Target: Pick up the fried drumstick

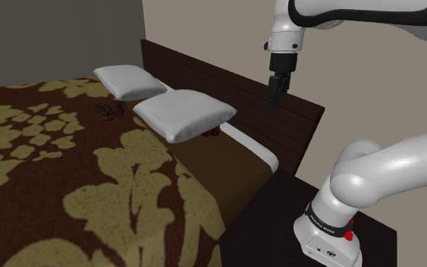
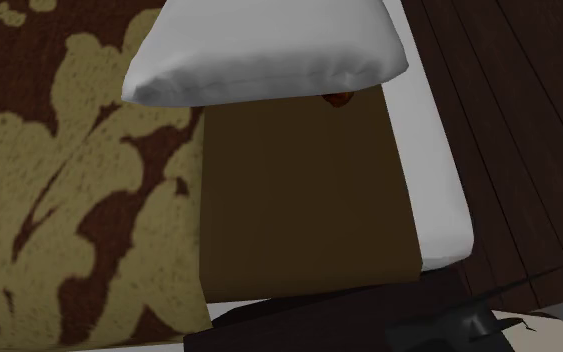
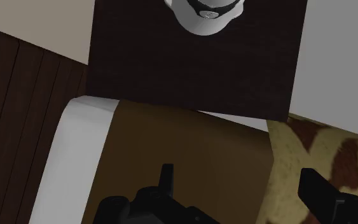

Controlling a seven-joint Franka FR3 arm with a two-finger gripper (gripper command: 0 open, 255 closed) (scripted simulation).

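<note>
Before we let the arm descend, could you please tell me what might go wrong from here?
1. The small reddish-brown fried piece, probably the drumstick, only peeks out from under the plump white pillow. The open jaws may pinch the pillow instead, or push the piece further underneath.
2. The black gripper hangs high, out over the bed, so a careless descent could press into the bed.

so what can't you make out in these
1. The fried drumstick: in the shoulder view, mostly hidden under the near pillow; a reddish tip peeks out.
2. In the second exterior view, the same pillow covers all but its end.
3. A small dark thing on the bedspread, shoulder view: too small to identify.
</note>
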